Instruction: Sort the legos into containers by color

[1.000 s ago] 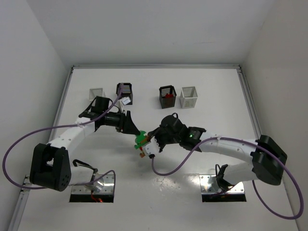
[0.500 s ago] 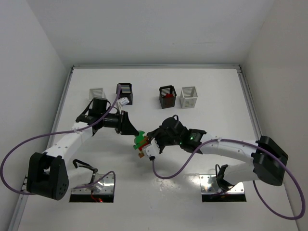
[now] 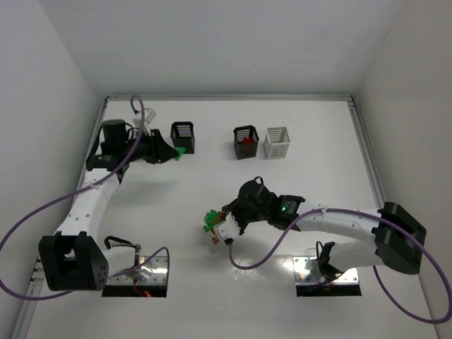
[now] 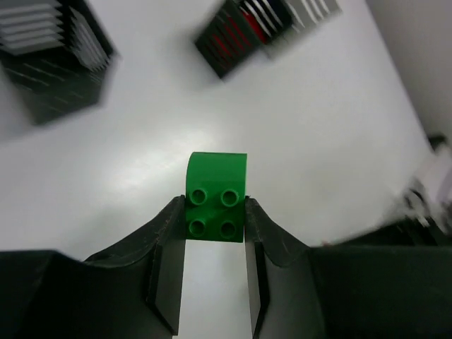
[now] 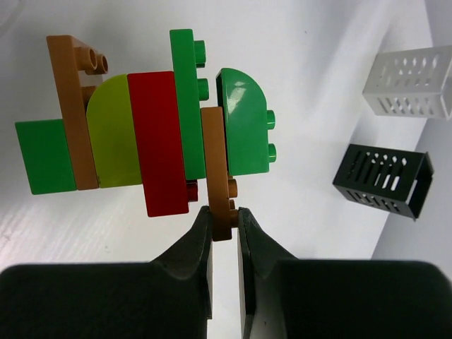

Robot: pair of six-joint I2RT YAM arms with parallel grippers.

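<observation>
Left wrist: studded, round-ended green brick [image 4: 216, 192].

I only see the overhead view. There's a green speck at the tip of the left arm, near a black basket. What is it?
Observer: One green brick, four studs and a rounded end, pinched in the left gripper.
Operator: And the colourful clump on the right arm?
Observer: The right gripper pinches only its orange-brown plate; the other bricks are stuck to that.
Operator: Any colours I'm missing?
Observer: A yellow-green brick with a rounded end, beside a red brick.
</observation>
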